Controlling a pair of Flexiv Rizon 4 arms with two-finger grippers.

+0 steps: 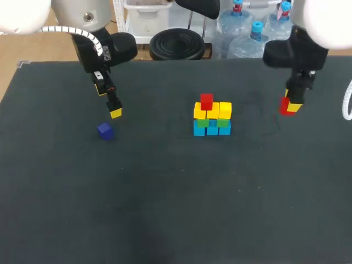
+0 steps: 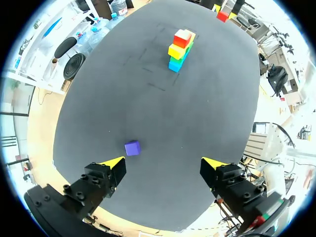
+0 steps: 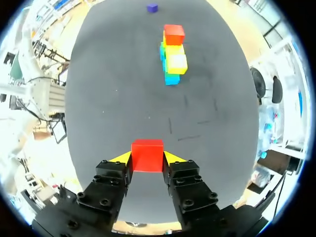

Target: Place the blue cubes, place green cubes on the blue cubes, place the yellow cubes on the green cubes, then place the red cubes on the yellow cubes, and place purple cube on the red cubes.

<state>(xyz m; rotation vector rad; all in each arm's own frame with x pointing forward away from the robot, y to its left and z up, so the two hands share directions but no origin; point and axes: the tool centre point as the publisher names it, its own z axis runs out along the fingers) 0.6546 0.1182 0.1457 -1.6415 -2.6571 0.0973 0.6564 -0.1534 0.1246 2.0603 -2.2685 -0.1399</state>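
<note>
Purple cube (image 1: pixel 104 131) lies alone on the dark surface (image 1: pixel 176 209), well to the left of the stack (image 1: pixel 212 118) and apart from it. Left claw (image 2: pixel 164 163) hangs near the purple cube, likewise left of the stack, its fingers spread wide and holding nothing. The stack reads from its base upward: blue cubes (image 1: pixel 212 131), green cubes (image 1: pixel 202 124), yellow cubes (image 1: pixel 225 110) and a top red cube (image 1: pixel 207 101); the base probably has three, though the count is unclear. Right claw (image 3: pixel 147 158), well to the right of the stack, is closed upon a held red cube (image 1: pixel 286 105), gripped between both yellow tips.
</note>
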